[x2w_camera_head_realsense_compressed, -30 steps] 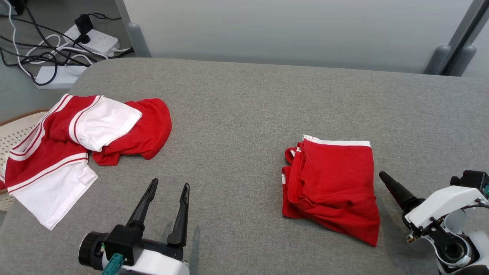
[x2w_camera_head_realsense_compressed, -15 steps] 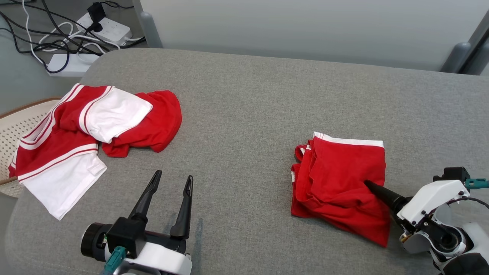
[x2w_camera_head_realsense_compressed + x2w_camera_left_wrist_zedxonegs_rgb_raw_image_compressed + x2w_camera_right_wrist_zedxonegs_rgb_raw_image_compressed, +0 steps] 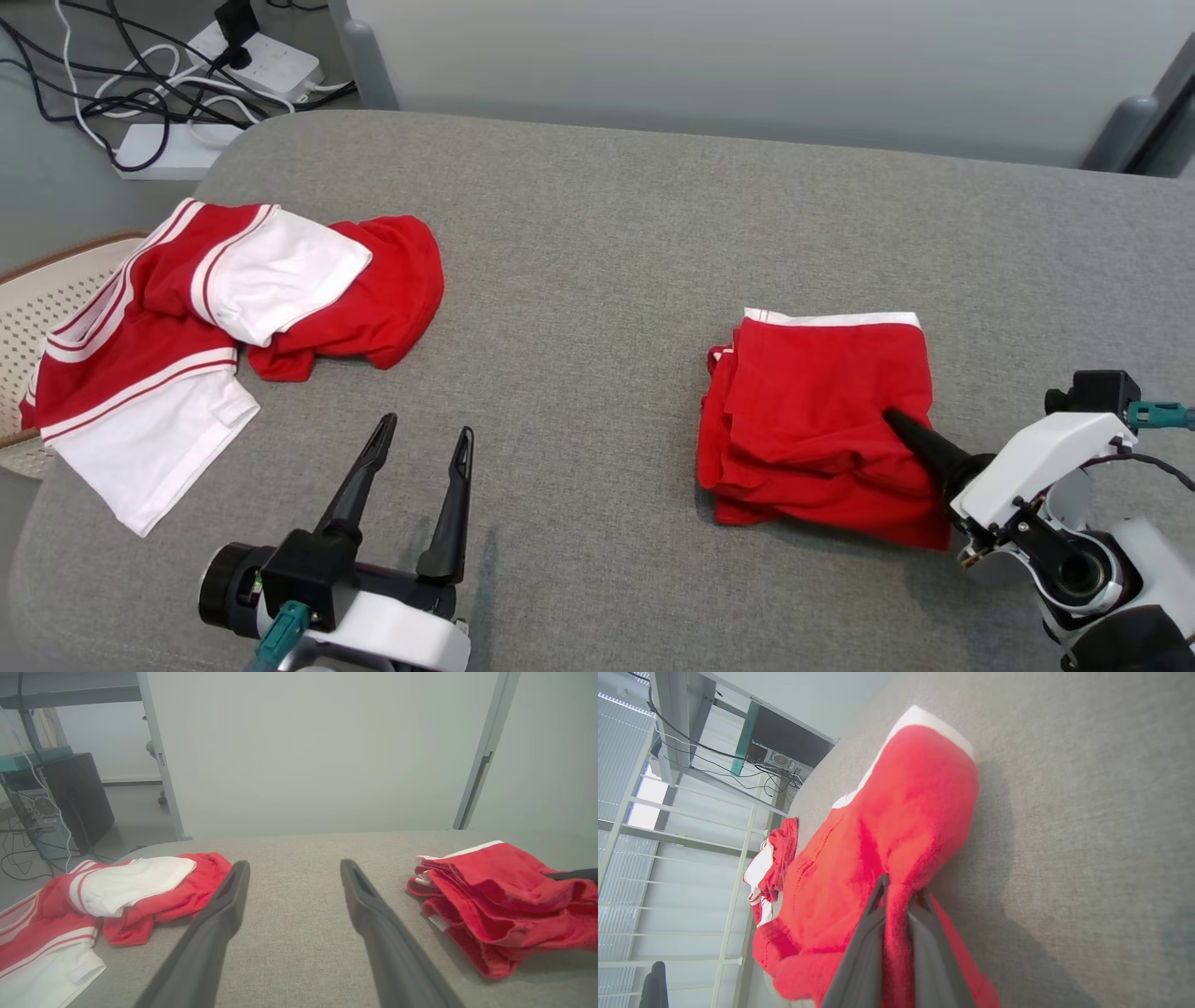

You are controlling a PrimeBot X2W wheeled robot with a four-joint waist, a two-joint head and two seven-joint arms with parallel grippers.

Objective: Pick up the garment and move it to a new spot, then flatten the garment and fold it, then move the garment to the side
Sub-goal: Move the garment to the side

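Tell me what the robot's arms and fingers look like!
The left gripper has two long, black, pointy fingers with a slot near each tip, on a black block. Behind it comes a smooth white shell with a teal plug. The right gripper looks alike: black fingers, white shell, teal plug and a thin dark cable.

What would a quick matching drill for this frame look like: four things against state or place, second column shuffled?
Things:
1. left gripper
2. right gripper
3. folded garment
4. striped garment

States or places:
A. rumpled, at the left edge of the table
B. open, holding nothing
C. shut on red cloth
D. on the table's right half, pinched at one edge

Pairs: 1-B, 2-C, 3-D, 4-A
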